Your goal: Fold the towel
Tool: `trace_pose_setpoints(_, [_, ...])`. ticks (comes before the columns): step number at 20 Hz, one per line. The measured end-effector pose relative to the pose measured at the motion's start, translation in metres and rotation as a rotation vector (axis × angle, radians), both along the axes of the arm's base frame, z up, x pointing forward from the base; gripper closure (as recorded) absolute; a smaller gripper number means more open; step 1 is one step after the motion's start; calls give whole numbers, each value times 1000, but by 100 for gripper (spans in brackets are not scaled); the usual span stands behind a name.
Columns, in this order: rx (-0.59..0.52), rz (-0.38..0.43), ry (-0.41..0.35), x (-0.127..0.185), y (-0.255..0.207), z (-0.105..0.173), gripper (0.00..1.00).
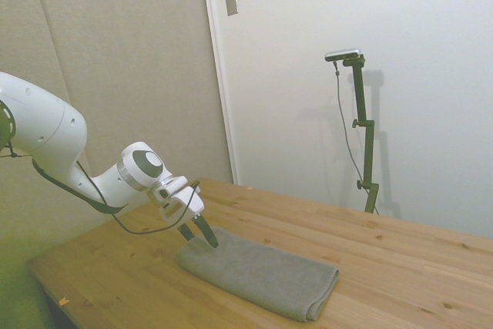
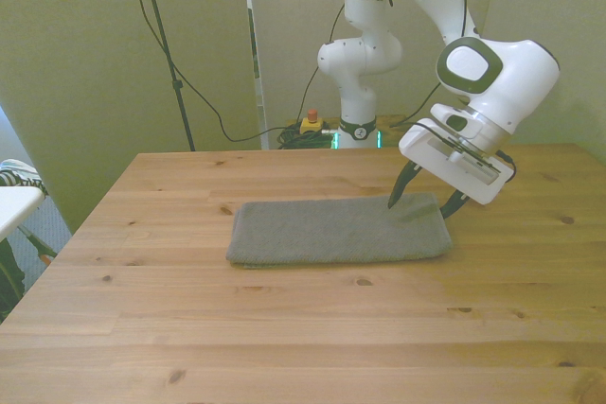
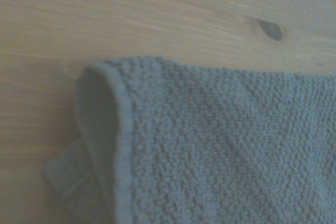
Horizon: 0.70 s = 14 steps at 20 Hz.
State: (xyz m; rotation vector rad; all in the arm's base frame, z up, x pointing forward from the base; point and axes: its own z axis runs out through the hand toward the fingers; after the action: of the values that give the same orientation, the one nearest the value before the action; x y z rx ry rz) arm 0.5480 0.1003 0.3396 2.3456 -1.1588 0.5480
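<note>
Right now you have the gripper [image 2: 425, 202] low over the towel [image 2: 337, 231], its two dark fingers spread apart and holding nothing. From the towel's middle in the front view, the gripper sits at about 3 o'clock, above the short end on the front view's right. You can see the towel lying flat and doubled on the wooden table [image 2: 284, 328], long side running across. Your wrist view shows a rounded towel corner [image 3: 105, 77] with a lower layer peeking out beneath it; whether the fingertips touch the cloth, you cannot tell.
</note>
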Motion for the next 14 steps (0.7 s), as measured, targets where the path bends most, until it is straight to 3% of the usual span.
trace_pose_setpoints(14, [37, 10, -19, -7, -16, -4, 100])
